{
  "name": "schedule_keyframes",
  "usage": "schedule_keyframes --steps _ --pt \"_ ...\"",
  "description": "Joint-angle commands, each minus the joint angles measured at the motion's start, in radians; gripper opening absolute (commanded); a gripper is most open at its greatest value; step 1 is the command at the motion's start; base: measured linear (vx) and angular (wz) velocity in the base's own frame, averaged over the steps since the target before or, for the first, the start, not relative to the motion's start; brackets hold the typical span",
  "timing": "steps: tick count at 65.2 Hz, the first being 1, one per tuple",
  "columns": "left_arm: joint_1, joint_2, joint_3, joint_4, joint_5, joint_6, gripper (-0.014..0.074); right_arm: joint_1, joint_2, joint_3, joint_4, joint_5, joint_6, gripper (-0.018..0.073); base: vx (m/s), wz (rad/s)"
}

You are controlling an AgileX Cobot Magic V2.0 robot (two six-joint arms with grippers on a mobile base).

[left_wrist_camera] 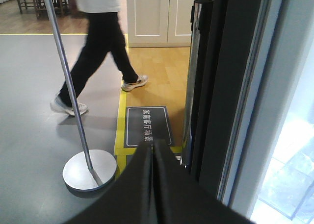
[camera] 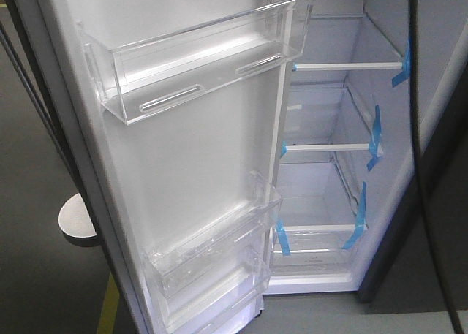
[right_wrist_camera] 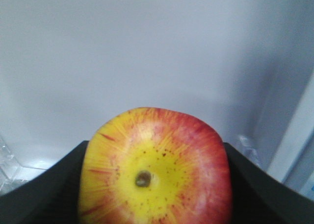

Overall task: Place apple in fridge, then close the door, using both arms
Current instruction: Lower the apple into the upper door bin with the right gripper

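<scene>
Gripping the apple (right_wrist_camera: 154,170) in right fingers (right_wrist_camera: 41,187) | left fingers (left_wrist_camera: 140,185) clenched empty | door (camera: 190,151) hanging open | placing, closing both pending

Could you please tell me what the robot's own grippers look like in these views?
The left gripper has two matte black fingers, broad at the base and tapering to thin tips. The right fingers are the same plain black, with slanted upper edges. No markings, labels or cables show on either in the wrist views.
</scene>
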Motion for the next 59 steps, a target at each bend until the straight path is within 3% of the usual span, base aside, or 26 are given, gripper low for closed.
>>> schedule_keyframes --steps 1,18,46,59 --pt "-0.001 -0.014 0.020 -0.006 -0.074 -0.004 -0.0006 0.053 -0.012 -0.042 -0.040 -0.114 0.015 0.0245 0.00 0.00" --pt "-0.001 -0.014 0.020 -0.006 -0.074 -0.004 -0.0006 0.146 0.062 -0.040 -0.154 -0.183 0.095 0.0256 0.00 0.00" --pt "-0.001 -0.014 0.020 -0.006 -0.074 -0.004 -0.0006 0.169 0.096 -0.040 -0.178 -0.198 0.099 0.0603 0.00 0.00" --pt "-0.001 -0.014 0.020 -0.006 -0.074 -0.004 -0.0006 0.169 0.089 -0.040 -0.204 -0.176 0.093 0.0619 0.00 0.00"
